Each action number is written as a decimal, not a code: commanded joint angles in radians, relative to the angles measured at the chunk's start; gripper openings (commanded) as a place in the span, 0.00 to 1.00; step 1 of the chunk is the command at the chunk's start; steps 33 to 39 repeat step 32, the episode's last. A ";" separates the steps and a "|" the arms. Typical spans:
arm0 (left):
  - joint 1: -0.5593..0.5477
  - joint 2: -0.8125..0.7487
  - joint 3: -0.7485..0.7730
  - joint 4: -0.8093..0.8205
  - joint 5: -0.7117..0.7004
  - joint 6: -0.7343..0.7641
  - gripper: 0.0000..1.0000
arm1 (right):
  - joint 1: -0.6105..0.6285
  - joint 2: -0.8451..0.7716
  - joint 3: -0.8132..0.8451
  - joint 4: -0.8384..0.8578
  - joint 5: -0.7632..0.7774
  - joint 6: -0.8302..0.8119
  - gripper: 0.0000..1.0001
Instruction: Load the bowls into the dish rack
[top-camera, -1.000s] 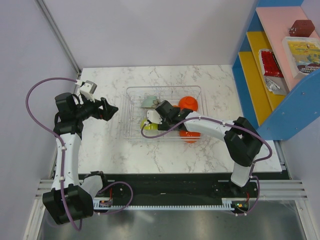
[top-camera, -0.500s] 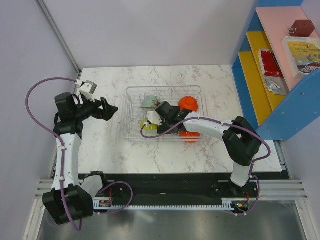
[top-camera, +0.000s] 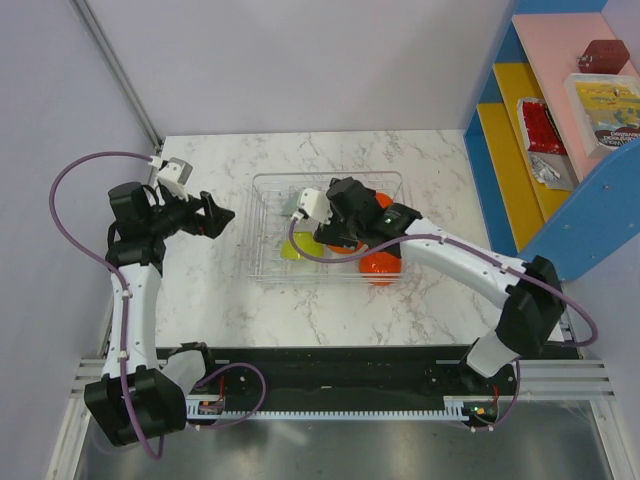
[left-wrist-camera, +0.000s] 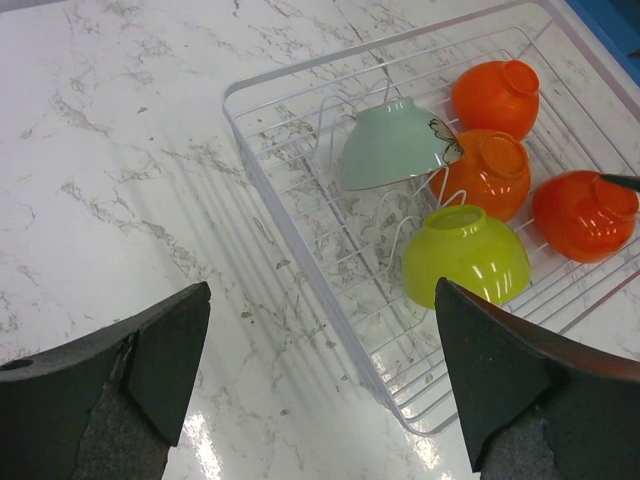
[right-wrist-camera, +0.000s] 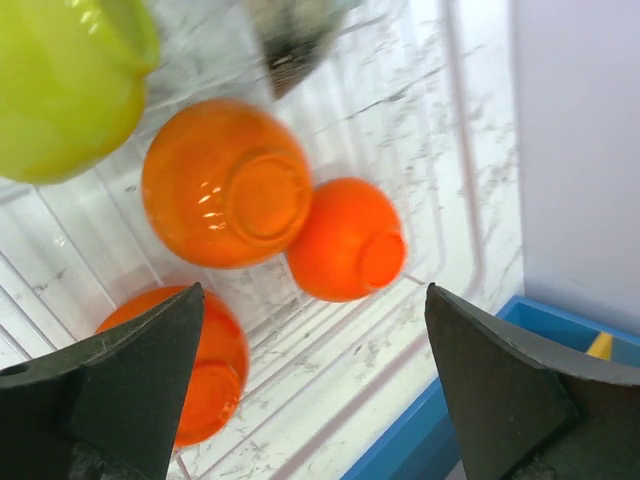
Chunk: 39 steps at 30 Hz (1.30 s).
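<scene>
Gleaming clear ribbed dish rack (left-wrist-camera: 300, 150)

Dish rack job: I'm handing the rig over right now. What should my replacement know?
Left gripper: open, empty, over the table left of the rack.
Right gripper: open, empty, above the bowls in the rack.
In the rack: mint bowl leaning on its side; green bowl and three orange bowls upside down.
Done: five bowls loaded.
Left: no bowl shows outside the rack; probably just pull the right arm clear.
</scene>
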 joint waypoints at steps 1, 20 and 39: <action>0.005 0.010 0.076 -0.015 -0.004 0.046 1.00 | -0.049 -0.161 0.089 0.003 -0.019 0.097 0.98; 0.006 -0.050 0.041 -0.052 0.002 0.123 1.00 | -0.568 -0.662 -0.082 0.023 -0.337 0.268 0.98; 0.006 -0.060 0.021 -0.049 0.005 0.115 1.00 | -0.597 -0.676 -0.154 0.065 -0.371 0.282 0.98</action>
